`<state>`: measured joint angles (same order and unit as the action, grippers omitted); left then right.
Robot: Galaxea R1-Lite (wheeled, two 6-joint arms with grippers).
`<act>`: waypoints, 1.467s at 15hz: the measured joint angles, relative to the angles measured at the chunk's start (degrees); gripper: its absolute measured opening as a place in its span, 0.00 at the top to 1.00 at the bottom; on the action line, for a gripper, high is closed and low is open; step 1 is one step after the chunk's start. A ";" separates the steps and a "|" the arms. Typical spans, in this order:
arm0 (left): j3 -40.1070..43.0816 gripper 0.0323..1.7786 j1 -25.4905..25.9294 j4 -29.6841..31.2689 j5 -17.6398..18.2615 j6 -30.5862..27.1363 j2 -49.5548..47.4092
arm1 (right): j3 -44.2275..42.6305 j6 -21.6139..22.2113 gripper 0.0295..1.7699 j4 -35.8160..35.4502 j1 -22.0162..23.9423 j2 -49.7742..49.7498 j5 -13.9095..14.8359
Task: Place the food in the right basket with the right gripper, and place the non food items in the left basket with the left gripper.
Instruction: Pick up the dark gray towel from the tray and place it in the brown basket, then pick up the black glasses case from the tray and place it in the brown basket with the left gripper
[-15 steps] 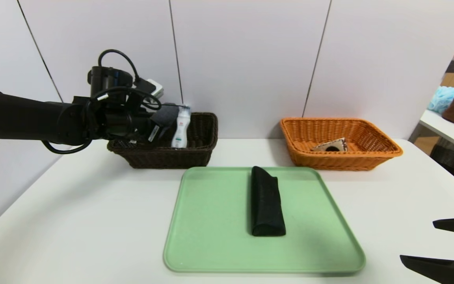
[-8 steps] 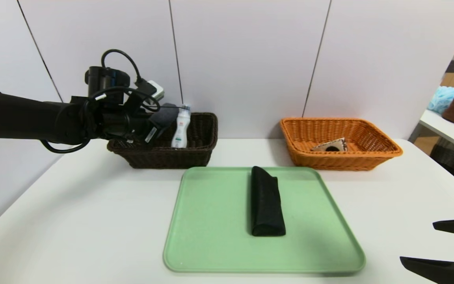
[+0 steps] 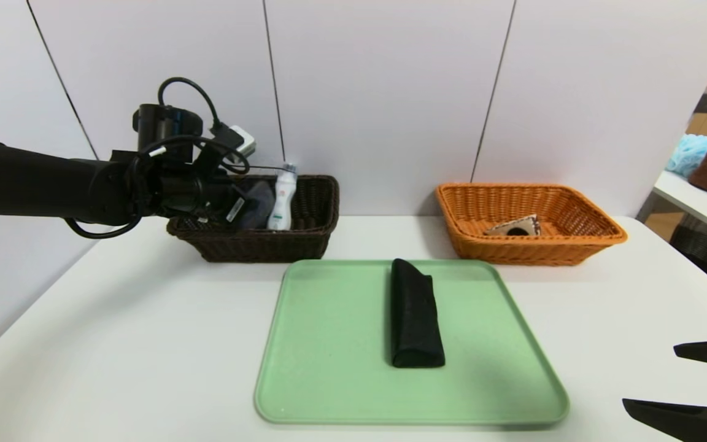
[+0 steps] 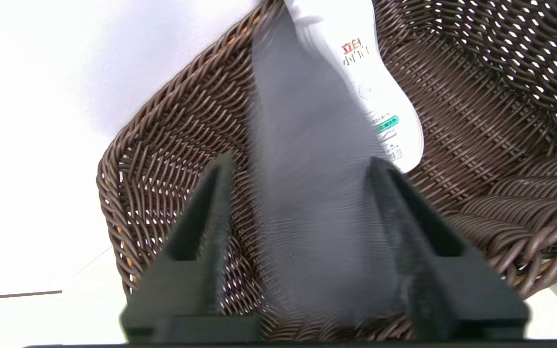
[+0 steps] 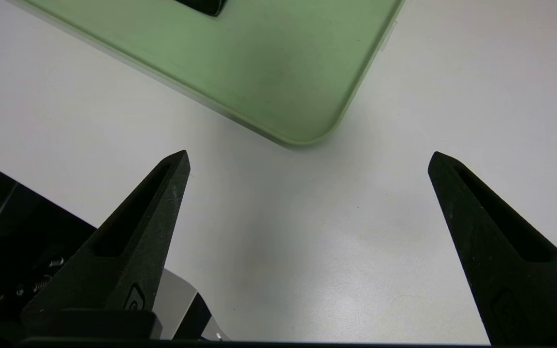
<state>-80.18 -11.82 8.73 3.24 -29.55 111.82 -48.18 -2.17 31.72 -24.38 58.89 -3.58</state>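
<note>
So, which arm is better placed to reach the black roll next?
Probably right: right gripper open by the green tray; left gripper is over the brown basket, grey item between its jaws.

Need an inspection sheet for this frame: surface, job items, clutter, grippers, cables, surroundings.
Surface: white table, green tray at centre front.
Job's things: black rolled item lying on the tray; dark brown basket at rear left holding a white bottle and a grey item; orange basket at rear right holding a small packet.
Clutter: nothing seen.
Grippers: left gripper over the brown basket, jaws apart, grey item blurred between them; right gripper open above the table by the tray's near right corner.
Cables: black loops on the left wrist.
Surroundings: white wall panels; side table with cloths at right.
</note>
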 joint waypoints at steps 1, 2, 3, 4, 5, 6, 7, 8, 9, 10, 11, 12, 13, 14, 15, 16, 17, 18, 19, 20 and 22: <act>-0.17 0.37 0.00 0.02 0.02 0.01 -0.02 | 0.00 0.00 0.04 -0.02 0.00 0.00 0.04; -0.46 0.33 0.00 0.00 0.00 0.00 -0.09 | 0.02 0.00 0.04 -0.02 0.00 0.00 0.01; -0.61 0.29 0.00 0.02 -0.05 0.00 -0.15 | 0.06 0.00 0.04 0.00 -0.01 0.00 0.04; -0.74 0.26 0.00 0.00 -0.05 0.06 -0.24 | 0.09 0.00 0.04 0.02 -0.01 0.00 0.04; -0.89 0.24 0.01 0.00 -0.05 0.11 -0.39 | 0.11 0.02 0.04 0.00 -0.01 0.00 0.04; -1.00 0.21 0.04 0.00 -0.05 0.17 -0.59 | 0.11 0.02 0.04 0.02 -0.01 -0.02 0.04; -1.07 0.19 0.04 -0.05 0.00 0.20 -0.96 | 0.11 0.00 0.04 0.02 -0.01 -0.02 0.01; -1.07 0.18 -0.02 -0.05 0.04 0.26 -1.49 | 0.11 0.00 0.04 0.00 -0.01 -0.02 0.01; -1.02 0.16 -0.13 -0.16 0.09 0.39 -2.32 | 0.11 -0.02 0.04 0.00 -0.01 -0.02 0.01; -0.74 0.15 -0.55 -0.44 0.11 0.83 -3.32 | 0.11 -0.11 0.04 0.00 -0.01 0.00 0.00; -0.41 0.13 -1.37 -0.74 0.22 1.85 -4.57 | 0.11 -0.17 0.04 -0.02 -0.01 0.00 0.01; -0.04 0.12 -2.76 -1.57 0.50 3.49 -6.18 | 0.09 -0.17 0.04 -0.05 -0.04 0.00 0.00; 0.20 0.11 -4.33 -2.84 0.69 5.16 -7.94 | 0.09 -0.17 0.04 -0.05 -0.09 -0.02 0.01; 0.30 0.11 -6.28 -4.71 0.80 6.73 -9.92 | 0.05 -0.15 0.04 -0.05 -0.10 -0.07 0.01; 0.30 0.10 -8.90 -7.08 0.83 8.67 -12.24 | 0.02 -0.15 0.04 -0.02 -0.10 -0.10 0.04; 0.28 0.09 -11.68 -9.35 0.78 10.68 -14.38 | 0.02 -0.15 0.04 -0.02 -0.12 -0.11 0.01; 0.16 0.09 -14.74 -11.62 0.48 12.80 -16.48 | 0.00 -0.11 0.04 -0.02 -0.12 -0.13 0.01; 0.11 0.08 -18.24 -14.21 -0.33 15.14 -18.63 | -0.06 -0.09 0.04 -0.05 -0.12 -0.16 0.01; 0.06 0.08 -21.80 -16.49 -1.60 17.52 -20.39 | -0.20 -0.09 0.04 -0.09 -0.12 -0.18 0.01; 0.00 0.07 -25.64 -18.62 -3.27 20.08 -21.97 | -0.24 -0.15 0.04 -0.09 -0.12 -0.21 0.01; -0.09 0.06 -34.06 -22.42 -7.79 25.97 -24.26 | -0.35 -0.09 0.04 -0.61 -0.15 -0.22 0.01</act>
<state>-80.26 -45.89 -13.69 -4.55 -3.58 87.57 -48.53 -2.26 31.11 -24.53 58.67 -3.57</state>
